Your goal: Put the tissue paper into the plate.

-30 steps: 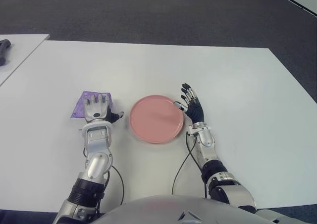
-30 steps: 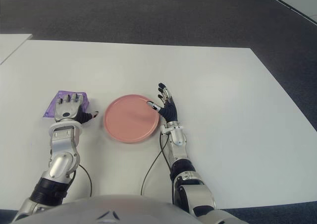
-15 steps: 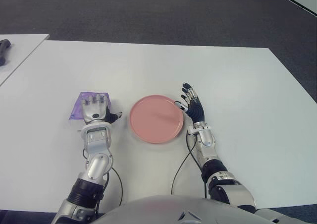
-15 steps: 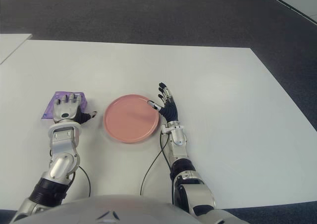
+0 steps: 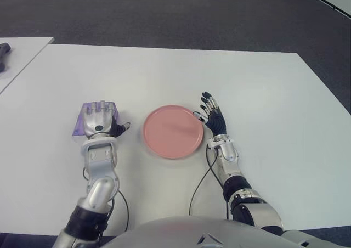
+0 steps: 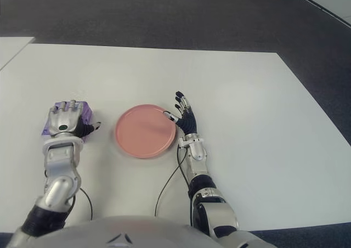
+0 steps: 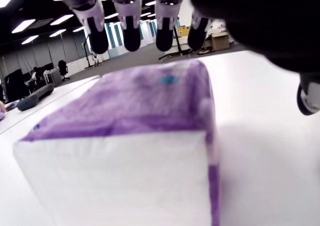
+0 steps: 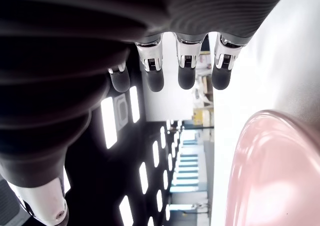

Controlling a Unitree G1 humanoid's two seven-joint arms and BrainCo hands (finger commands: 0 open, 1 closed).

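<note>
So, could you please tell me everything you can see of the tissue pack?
The tissue pack is a soft, box-shaped packet in what looks like plastic film, purple on top and white on the side facing the left wrist camera. It lies flat on the white table, to the left of the pink plate and apart from it. The left hand is over it, covering most of it from above, with fingers extended past its far edge. Whether they press on it cannot be told.
</note>
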